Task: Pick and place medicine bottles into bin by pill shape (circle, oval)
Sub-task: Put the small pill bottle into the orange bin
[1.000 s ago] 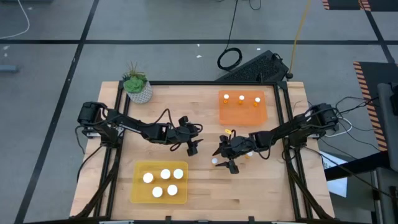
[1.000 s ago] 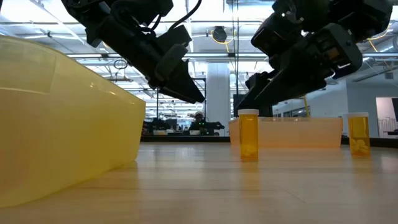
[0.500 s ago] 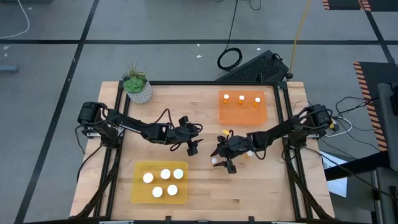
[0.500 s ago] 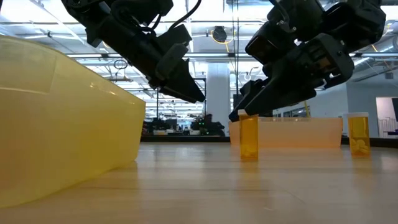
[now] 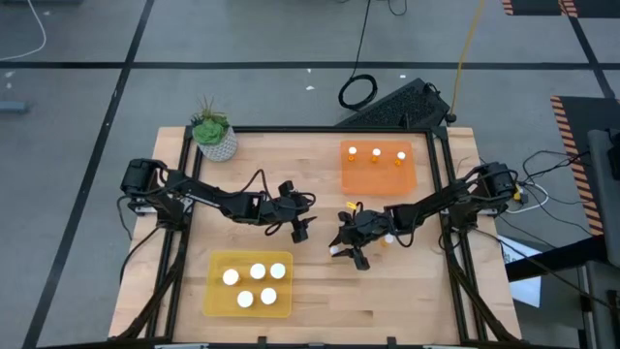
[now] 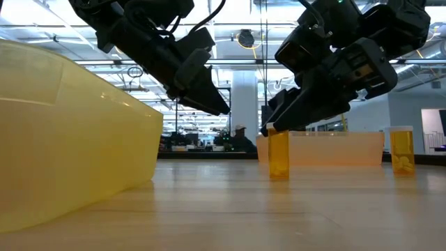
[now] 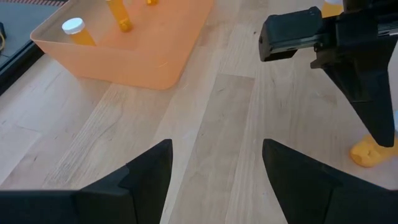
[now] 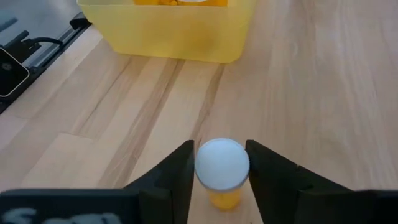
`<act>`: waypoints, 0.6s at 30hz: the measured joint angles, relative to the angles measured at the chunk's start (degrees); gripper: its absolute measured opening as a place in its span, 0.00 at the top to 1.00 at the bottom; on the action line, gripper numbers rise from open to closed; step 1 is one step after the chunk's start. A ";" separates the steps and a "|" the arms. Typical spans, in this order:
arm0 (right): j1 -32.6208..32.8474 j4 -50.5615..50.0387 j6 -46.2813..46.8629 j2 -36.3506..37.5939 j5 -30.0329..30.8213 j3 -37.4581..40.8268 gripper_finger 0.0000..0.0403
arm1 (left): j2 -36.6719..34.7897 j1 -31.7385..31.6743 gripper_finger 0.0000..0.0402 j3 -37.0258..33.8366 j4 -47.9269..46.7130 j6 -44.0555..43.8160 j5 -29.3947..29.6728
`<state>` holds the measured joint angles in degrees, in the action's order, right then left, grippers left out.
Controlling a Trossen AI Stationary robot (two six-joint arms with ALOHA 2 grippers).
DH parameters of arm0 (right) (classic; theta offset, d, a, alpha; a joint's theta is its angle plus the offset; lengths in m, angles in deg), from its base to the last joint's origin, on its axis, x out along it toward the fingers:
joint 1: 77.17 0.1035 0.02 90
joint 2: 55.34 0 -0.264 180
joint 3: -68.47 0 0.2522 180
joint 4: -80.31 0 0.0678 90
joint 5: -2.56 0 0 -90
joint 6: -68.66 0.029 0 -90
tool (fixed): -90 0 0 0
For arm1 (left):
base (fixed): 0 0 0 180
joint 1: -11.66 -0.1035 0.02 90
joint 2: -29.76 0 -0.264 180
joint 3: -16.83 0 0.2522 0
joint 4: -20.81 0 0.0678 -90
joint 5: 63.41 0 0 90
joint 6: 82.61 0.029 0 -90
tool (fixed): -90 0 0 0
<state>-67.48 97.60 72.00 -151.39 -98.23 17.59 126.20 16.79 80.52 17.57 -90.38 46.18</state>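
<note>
Right arm reaches in low toward the table centre, wrist angled down; right tool (image 5: 339, 249) has its two fingers (image 8: 171, 174) spread, one to each side of a bottle cap, contact not determinable. Left arm extends opposite it, left tool (image 5: 299, 231) raised, fingers parted, nothing between them.

My right gripper (image 8: 221, 171) straddles an upright white-capped orange bottle (image 8: 222, 171) mid-table; the yellow tray (image 5: 248, 286) near the front edge holds five, the orange tray (image 5: 378, 167) three.
</note>
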 joint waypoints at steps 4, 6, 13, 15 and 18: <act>0.00 0.21 -0.42 0.00 0.00 0.00 0.69 | 0.00 0.00 0.38 0.00 0.00 -0.04 0.02; -0.04 0.42 -0.60 0.25 0.00 0.00 0.70 | 0.00 0.01 0.38 -0.01 0.00 -0.04 0.01; -1.52 -3.11 -0.52 4.91 -0.02 0.00 0.70 | 0.00 0.15 0.38 -0.02 0.00 -0.26 0.02; -2.15 -4.94 -0.67 6.93 0.02 0.00 0.70 | 0.00 0.15 0.38 -0.02 0.00 -0.26 0.02; -3.48 -8.58 -1.19 9.96 0.09 0.02 0.70 | 0.00 0.15 0.38 -0.02 0.00 -0.22 0.02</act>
<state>-70.96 89.02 70.81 -141.44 -98.14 17.61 126.20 16.94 80.50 17.57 -90.60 46.20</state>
